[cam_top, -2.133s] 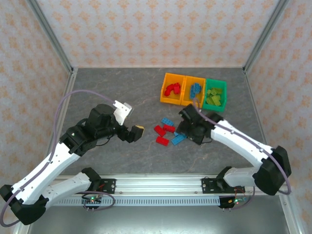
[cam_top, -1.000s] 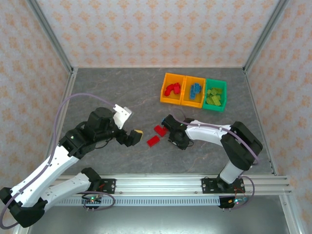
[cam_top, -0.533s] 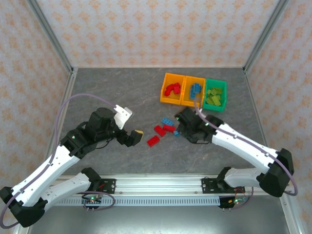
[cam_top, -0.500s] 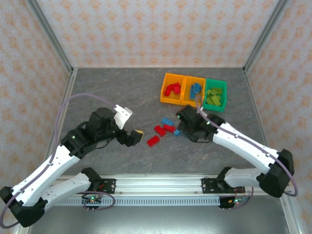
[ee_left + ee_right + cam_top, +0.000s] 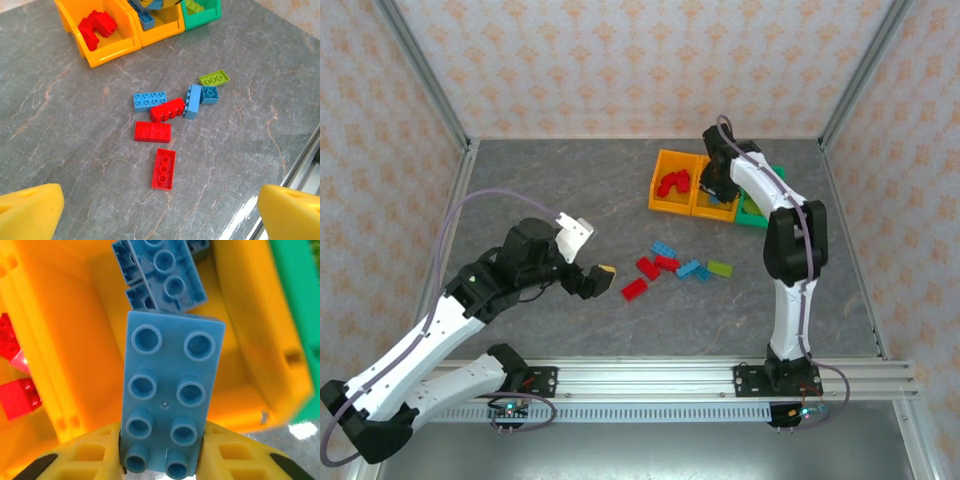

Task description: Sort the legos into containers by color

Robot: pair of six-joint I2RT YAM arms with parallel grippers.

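My right gripper [image 5: 162, 460] is shut on a light blue brick [image 5: 167, 390], studs facing the camera, held over the middle orange bin [image 5: 105, 340] that holds other blue bricks [image 5: 167, 275]. From above, this gripper [image 5: 715, 185] hangs at the bin row: an orange bin with red bricks [image 5: 660, 158], the middle orange bin, and a green bin [image 5: 775, 172]. Loose on the table lie three red bricks [image 5: 164, 169], three blue bricks [image 5: 150, 100] and a yellow-green brick [image 5: 214, 78]. My left gripper [image 5: 603, 278] hovers open, left of the pile, yellow fingertips [image 5: 30, 212] wide apart.
The right arm [image 5: 790, 250] stretches from the near edge up the right side to the bins. A metal rail [image 5: 650, 380] runs along the table's front edge. Patterned walls close in the back and sides.
My right gripper has left the loose pile and travelled up to the middle orange bin with a blue brick. A yellow-green brick now shows on the table. The left arm hardly moved.
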